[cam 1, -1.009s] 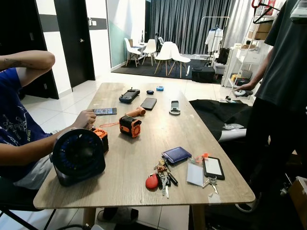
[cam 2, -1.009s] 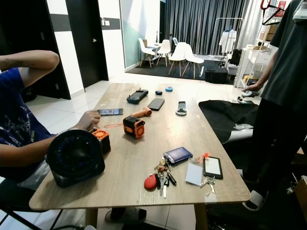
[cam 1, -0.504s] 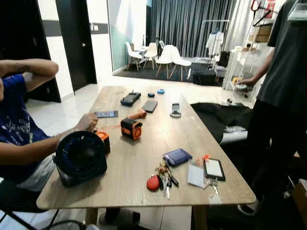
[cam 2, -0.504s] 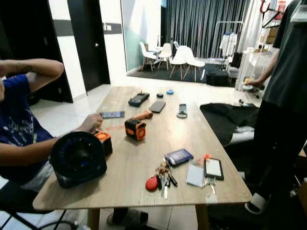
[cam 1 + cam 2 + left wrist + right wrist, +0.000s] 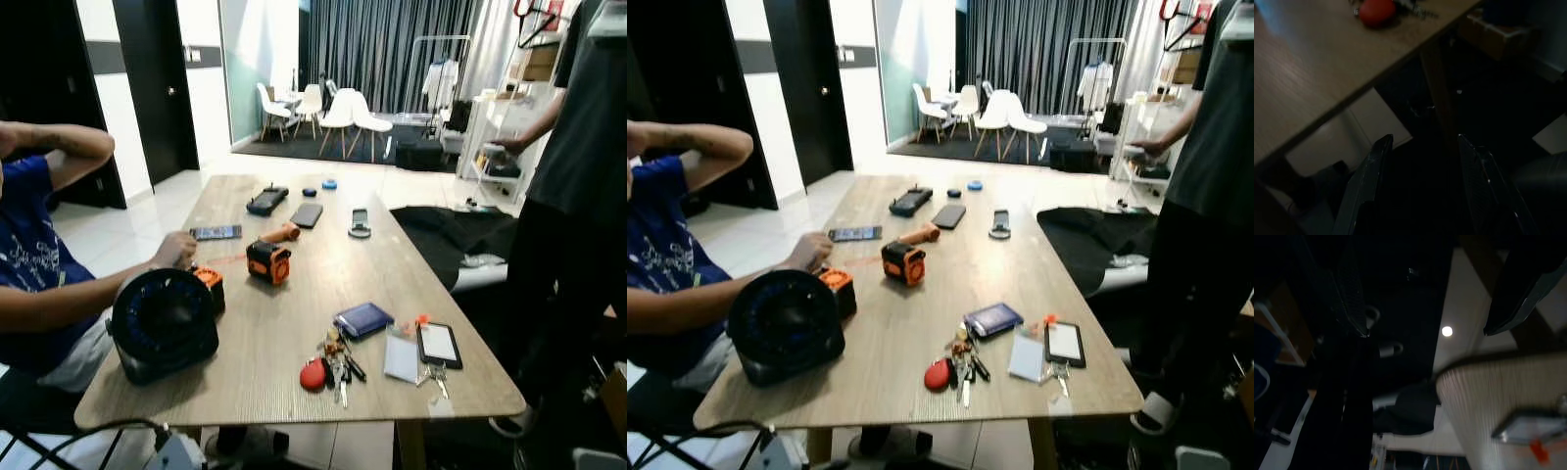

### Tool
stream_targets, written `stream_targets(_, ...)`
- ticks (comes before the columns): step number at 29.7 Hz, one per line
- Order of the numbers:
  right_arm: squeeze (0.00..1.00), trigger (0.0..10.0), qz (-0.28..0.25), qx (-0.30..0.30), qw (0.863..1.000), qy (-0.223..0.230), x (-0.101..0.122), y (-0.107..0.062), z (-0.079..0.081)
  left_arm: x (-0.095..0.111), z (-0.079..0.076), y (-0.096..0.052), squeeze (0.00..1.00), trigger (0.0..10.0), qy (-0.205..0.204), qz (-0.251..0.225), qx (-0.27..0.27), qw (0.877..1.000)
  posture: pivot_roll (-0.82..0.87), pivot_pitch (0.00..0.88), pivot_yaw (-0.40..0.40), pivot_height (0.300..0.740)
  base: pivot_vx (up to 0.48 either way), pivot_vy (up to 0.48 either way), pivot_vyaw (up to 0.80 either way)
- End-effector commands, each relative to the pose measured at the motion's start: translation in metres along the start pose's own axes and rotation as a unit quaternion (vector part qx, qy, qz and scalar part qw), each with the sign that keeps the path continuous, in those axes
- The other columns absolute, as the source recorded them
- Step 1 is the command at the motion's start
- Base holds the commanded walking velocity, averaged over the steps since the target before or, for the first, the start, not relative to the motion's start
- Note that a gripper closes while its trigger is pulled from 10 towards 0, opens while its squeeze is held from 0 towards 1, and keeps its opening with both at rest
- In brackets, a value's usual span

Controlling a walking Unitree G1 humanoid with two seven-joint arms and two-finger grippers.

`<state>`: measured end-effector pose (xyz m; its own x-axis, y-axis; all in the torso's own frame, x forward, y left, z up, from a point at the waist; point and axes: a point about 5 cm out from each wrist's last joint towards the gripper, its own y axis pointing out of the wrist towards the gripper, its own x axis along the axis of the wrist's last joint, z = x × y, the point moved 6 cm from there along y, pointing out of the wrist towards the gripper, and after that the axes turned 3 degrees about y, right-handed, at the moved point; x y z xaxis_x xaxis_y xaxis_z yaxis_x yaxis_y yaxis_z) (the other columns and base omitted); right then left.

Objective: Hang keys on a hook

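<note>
The left tool (image 5: 1422,147) hangs below the counter (image 5: 294,313) edge, its fingers apart and empty. The keys (image 5: 331,366) with a red tag lie on the counter near that edge, above the tool. The right tool (image 5: 1430,308) is also spread and empty, beside the counter corner.

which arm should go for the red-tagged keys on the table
Left, probably. The left gripper is open just below the table edge, with the keys straight ahead past its fingers. The right gripper, also open, looks toward the near right corner by the card holder.
</note>
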<state>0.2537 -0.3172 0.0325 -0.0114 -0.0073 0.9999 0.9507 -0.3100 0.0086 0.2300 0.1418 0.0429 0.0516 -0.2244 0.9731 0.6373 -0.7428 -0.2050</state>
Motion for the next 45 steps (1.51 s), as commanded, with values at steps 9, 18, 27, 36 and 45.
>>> stream_targets(9,0.00,10.0,-0.046,0.004,0.998,0.048,0.040,0.028,0.016,0.038,0.006,0.006,0.00,10.0,0.008,-0.034,-0.010,0.999,0.07,0.018,-0.015,0.740,0.000,0.000,0.00)
stream_targets(18,0.00,10.0,-0.040,0.029,0.997,0.057,0.045,0.036,0.034,0.049,0.008,0.013,0.00,10.0,0.004,-0.042,-0.005,0.999,0.07,0.018,-0.023,0.740,0.000,0.000,0.00)
stream_targets(27,0.00,10.0,-0.038,0.052,0.996,0.060,0.053,0.041,0.046,0.055,0.007,0.015,0.00,10.0,-0.001,-0.044,-0.011,0.999,0.07,0.021,-0.023,0.740,0.000,0.000,0.00)
stream_targets(36,0.00,10.0,-0.054,0.048,0.995,0.069,0.065,0.045,0.048,0.065,0.010,0.015,0.00,10.0,0.007,-0.051,-0.014,0.999,0.08,0.019,-0.017,0.740,0.000,0.000,0.00)
stream_targets(45,0.00,10.0,-0.058,0.086,0.992,0.070,0.076,0.055,0.068,0.077,0.016,0.023,0.00,10.0,0.010,-0.066,0.001,0.998,0.08,0.016,-0.022,0.740,0.000,0.000,0.00)
